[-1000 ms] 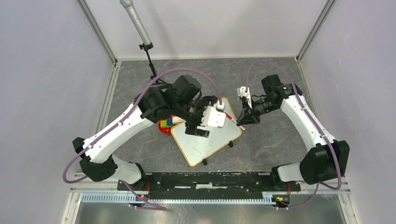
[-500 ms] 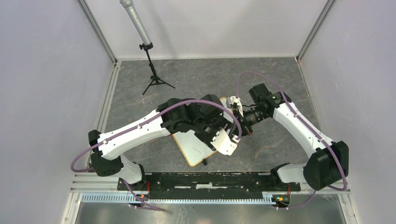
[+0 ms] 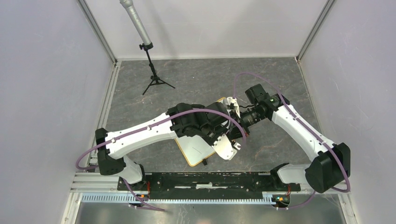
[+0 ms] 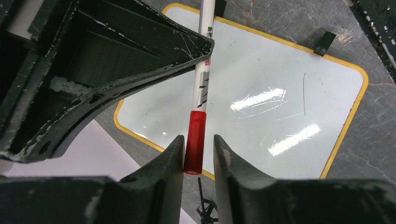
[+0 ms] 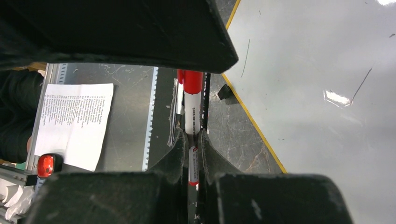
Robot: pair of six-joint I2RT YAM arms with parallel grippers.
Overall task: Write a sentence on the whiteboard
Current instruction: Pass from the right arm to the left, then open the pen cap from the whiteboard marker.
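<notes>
The whiteboard (image 4: 280, 93), white with a tan-orange frame, lies on the table, mostly under my left arm in the top view (image 3: 194, 150). The board surface in view is bare apart from faint scratches, so no sentence shows. My right gripper (image 5: 193, 135) is shut on the white barrel of a marker (image 5: 192, 112) and holds it above the board's edge. My left gripper (image 4: 198, 139) straddles the marker's red cap (image 4: 194, 140). One finger touches the cap and a thin slit remains at the other.
A small black tripod with a grey rod (image 3: 149, 70) stands at the back left. Off the table's near edge are a printed sheet (image 5: 74, 123), a red button (image 5: 45, 165) and the metal rail (image 3: 210, 179). Walls enclose three sides.
My left arm swung right and toward the near edge over the board, and its jaws narrowed around the red cap. The right gripper shifted slightly left with the marker.
</notes>
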